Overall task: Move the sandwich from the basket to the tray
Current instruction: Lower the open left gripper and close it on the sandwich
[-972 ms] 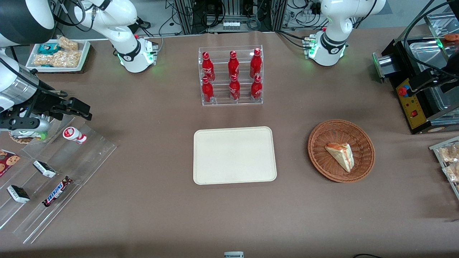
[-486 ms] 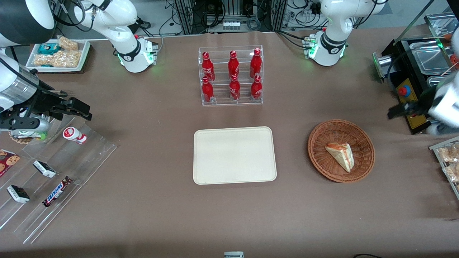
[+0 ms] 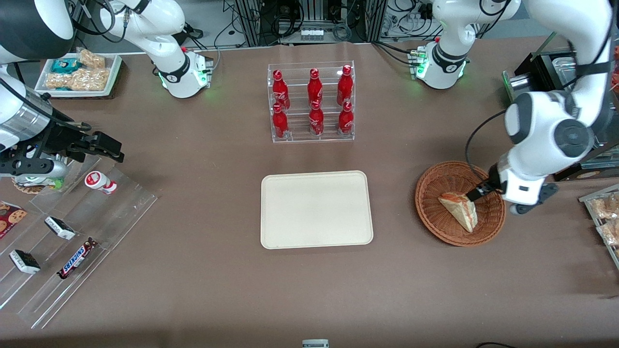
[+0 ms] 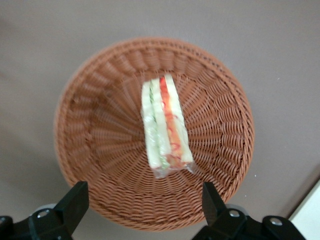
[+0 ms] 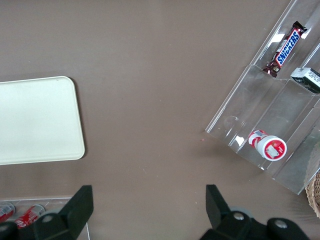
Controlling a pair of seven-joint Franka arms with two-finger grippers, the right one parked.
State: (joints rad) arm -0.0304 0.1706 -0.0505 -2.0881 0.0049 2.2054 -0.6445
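Note:
The sandwich [image 3: 459,210] lies in the round wicker basket [image 3: 437,181], a pale wedge in clear wrap with red and green filling along its edge [image 4: 165,125]. The basket [image 4: 100,150] sits beside the cream tray [image 3: 316,209], toward the working arm's end of the table. My gripper [image 3: 476,193] hangs above the basket, over the sandwich's wide end. Its fingers [image 4: 75,202] stand wide open with nothing between them, and the gripper [image 4: 145,205] is above the basket, apart from the sandwich.
A clear rack of red bottles [image 3: 312,102] stands farther from the front camera than the tray. A black machine [image 3: 556,140] and a tray of bagged snacks [image 3: 604,217] sit near the basket. Acrylic racks with snacks [image 3: 72,241] lie toward the parked arm's end.
The left arm has swung in from the table's edge to above the basket. The sandwich, basket and tray have not moved.

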